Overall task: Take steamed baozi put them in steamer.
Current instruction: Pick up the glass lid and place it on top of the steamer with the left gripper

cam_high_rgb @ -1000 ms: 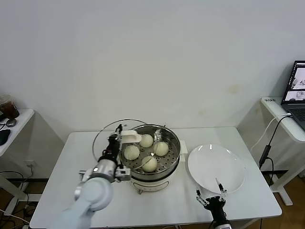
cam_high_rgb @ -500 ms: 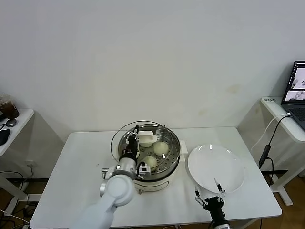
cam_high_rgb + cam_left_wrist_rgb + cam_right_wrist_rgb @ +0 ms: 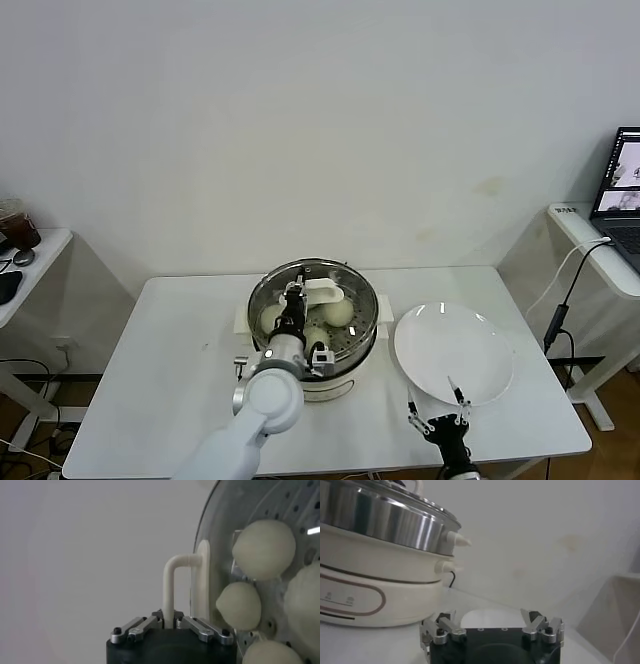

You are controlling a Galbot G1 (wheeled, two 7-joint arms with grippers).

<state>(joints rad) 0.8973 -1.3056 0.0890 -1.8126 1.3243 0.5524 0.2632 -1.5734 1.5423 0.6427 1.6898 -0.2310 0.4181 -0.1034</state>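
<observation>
glass lid hangs directly over the steamer, its white handle pinched in the left hand. baozi sit inside, straight beneath. right hand waits wide, empty, near the plate.

White table, plain wall

My left end effector is black with silver fingers. The steamed baozi are cream-white. The steamer is shiny steel, its tray dotted with holes, on a white base. Beside the steamer, the plate and counter are white.
</observation>
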